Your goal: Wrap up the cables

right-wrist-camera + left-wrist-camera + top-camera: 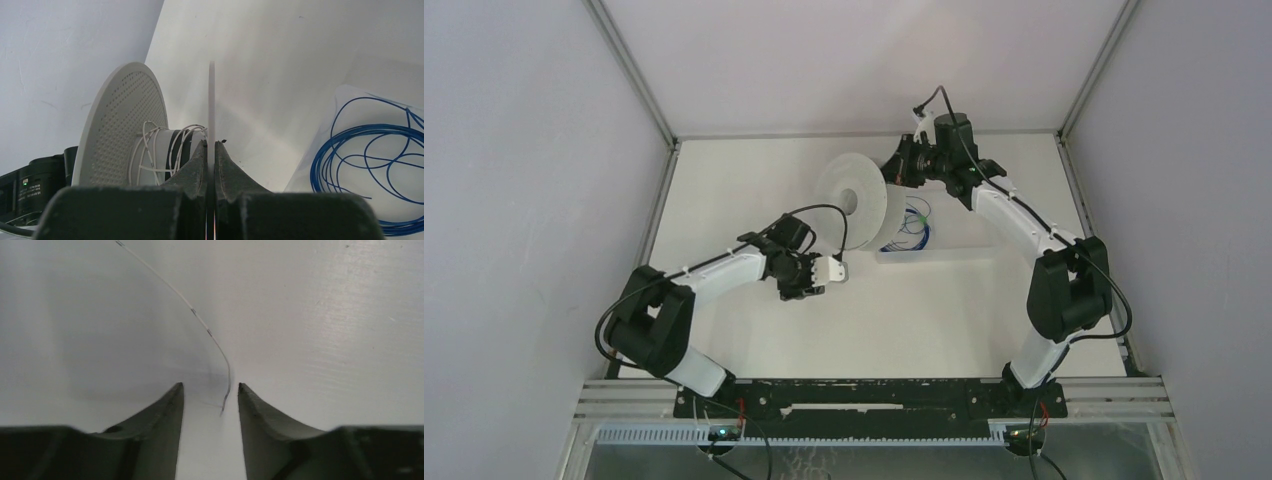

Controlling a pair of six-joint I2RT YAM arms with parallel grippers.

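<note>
Overhead, the white spool (854,203) stood on edge at the far middle of the bench (744,190), with a coil of blue wire (916,226) just beside it on the right. The fine cable could not be made out there with any certainty. The left wrist view alone resolved the cable (199,320): a hair-thin pale strand with short dark marks, curving down over the bare bench surface, its free end hanging in the gap between the fingers and nearer the right-hand one. The left gripper (210,390) was released, its jaws apart, and the strand was not visibly pinched. The right wrist view alone showed the spool (122,125) side-on: a perforated flange on the left, a second flange seen as a thin edge, and loose pale windings (150,150) around the hub between them. The right gripper (210,150) was clenched on that thin flange edge, and the blue wire (365,155) lay in loops to its right on a pale translucent sheet. As to pose, the left arm reached from its base with the elbow raised and the forearm running rightward, so that the left gripper (836,270) sat just in front of the spool. The right arm rose from its base, bent at the elbow and ran back toward the far edge. Its wrist was folded over so that the right gripper (902,165) met the spool from the far right.
</note>
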